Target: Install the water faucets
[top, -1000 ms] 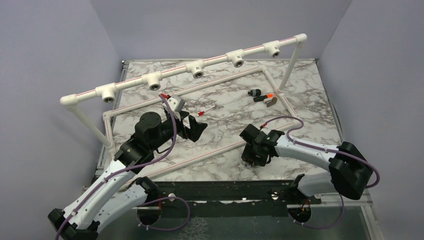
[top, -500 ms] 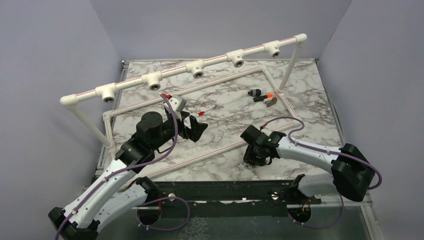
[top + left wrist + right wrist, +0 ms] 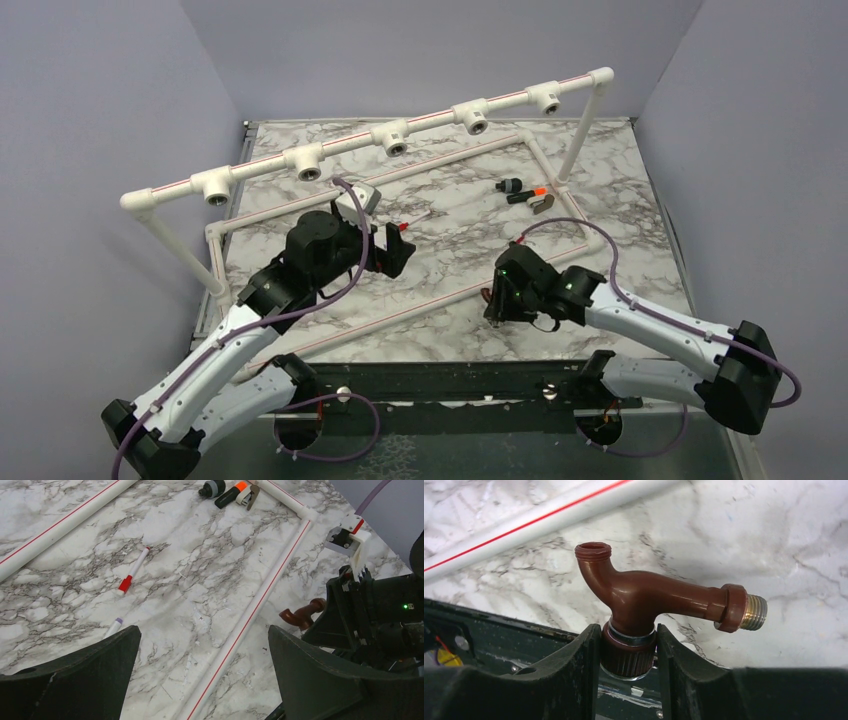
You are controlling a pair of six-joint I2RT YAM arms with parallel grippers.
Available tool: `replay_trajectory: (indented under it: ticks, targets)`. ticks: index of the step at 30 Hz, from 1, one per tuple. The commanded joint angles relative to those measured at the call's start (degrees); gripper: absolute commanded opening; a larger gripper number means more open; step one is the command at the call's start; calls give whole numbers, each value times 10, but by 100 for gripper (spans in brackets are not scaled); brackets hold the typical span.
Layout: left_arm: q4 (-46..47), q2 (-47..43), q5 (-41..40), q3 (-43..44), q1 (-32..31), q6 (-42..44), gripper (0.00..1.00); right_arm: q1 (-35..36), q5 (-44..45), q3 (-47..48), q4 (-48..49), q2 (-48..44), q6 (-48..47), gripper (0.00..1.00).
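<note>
Reddish-brown faucet [image 3: 649, 597], grey-veined white marble table [image 3: 794, 540]

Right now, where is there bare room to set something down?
Bare marble: inside the pipe frame between the marker and the small tools, and right of the frame. Crowded around the left end effector and the right end effector gripping the faucet.

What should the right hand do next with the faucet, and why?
Probably carry it up toward the pipe, threads leading. The right hand is shut on the faucet, its threaded end sticks out free, and the tees all look empty.
</note>
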Motion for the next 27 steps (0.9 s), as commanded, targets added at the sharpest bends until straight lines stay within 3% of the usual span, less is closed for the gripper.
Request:
replay_trajectory:
  ticks: [1,16,23,27]
  targets:
    - [-53,10,-23,53,-2,-22,99,14,-29,54,25,-4,-120,1]
    - [-149,2,-23,99,-2,-44,99,63,-185,136,175,2,-490,0]
    - [-170,1,11,104,-2,-51,99,92,-305,128,184,8,-734,1]
    - [-180,2,47,107,-2,-51,99,99,-385,130,141,6,-907,0]
